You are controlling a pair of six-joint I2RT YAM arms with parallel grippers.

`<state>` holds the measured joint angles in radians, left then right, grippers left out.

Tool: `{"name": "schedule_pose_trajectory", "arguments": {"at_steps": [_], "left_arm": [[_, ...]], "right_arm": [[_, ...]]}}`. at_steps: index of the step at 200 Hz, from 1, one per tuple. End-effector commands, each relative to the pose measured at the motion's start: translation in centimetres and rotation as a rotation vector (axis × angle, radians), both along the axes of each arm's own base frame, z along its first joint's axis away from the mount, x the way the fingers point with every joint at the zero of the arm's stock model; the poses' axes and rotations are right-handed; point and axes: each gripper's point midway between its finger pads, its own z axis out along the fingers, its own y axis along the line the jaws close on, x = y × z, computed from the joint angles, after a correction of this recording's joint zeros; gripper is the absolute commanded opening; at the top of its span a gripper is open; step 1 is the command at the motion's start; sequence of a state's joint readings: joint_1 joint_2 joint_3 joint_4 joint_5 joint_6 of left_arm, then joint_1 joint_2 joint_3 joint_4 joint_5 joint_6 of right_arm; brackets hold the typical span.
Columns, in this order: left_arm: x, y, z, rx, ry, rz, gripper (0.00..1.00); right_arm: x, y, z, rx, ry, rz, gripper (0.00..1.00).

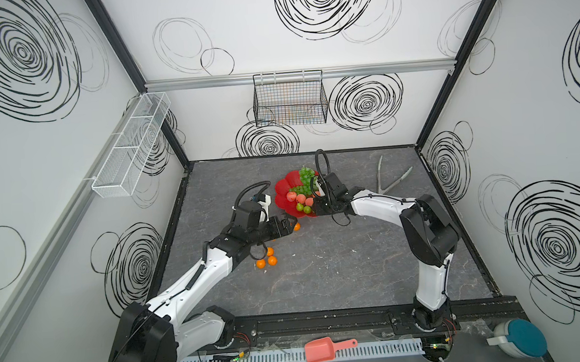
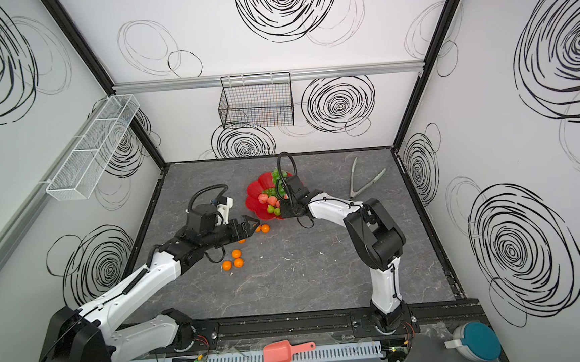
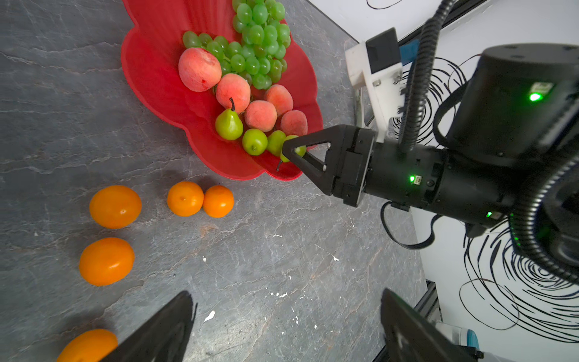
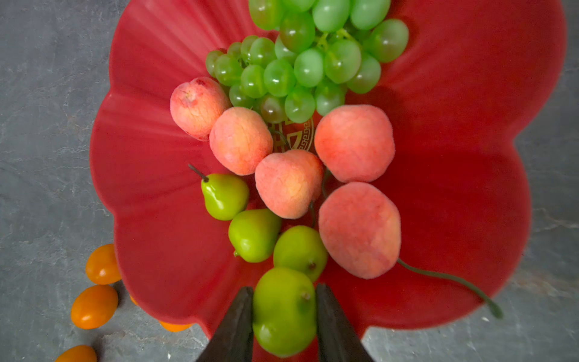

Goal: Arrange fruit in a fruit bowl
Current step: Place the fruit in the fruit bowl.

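The red scalloped fruit bowl [image 1: 284,189] [image 4: 141,156] sits at the back middle of the table. It holds a bunch of green grapes [image 4: 307,62], several peaches [image 4: 240,141] and three loose green pears [image 4: 224,196]. My right gripper [image 4: 283,286] is shut on a fourth green pear [image 4: 283,310] just above the bowl's near rim, as the left wrist view also shows [image 3: 294,150]. Several tangerines [image 3: 115,207] [image 1: 270,256] lie on the table in front of the bowl. My left gripper [image 3: 286,293] [image 1: 289,222] hangs open over bare table beside them, holding nothing.
Metal tongs [image 1: 389,178] lie at the back right of the table. A black wire basket [image 1: 290,99] hangs on the rear wall and a white mesh basket [image 1: 132,144] on the left wall. A pink scoop [image 1: 324,349] and a teal-lidded container [image 1: 519,338] sit by the front rail.
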<state>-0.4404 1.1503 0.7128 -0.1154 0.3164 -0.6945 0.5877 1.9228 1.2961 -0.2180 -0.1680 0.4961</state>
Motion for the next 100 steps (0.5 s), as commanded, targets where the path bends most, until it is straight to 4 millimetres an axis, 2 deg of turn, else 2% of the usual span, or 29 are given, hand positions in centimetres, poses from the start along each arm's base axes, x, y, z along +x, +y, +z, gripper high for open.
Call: {"name": "schedule_pose_trajectory", "arguments": {"at_steps": [1,56,100], "left_arm": [[0.8,-0.1,1.9,-0.006,-0.059,0.004,0.96],[0.6,0.1,1.9,-0.002,-0.06,0.004,0.96],[0.4,0.4,1.9,0.005,-0.062,0.009,0.96]], "right_arm": [[0.6,0.1,-0.2,-0.014,-0.001,-0.003,0.35],[0.8,-0.1,1.0,-0.021,-0.023,-0.007,0.45],[1.1,-0.3,3.5,-0.018,-0.065,-0.01,0.49]]}}
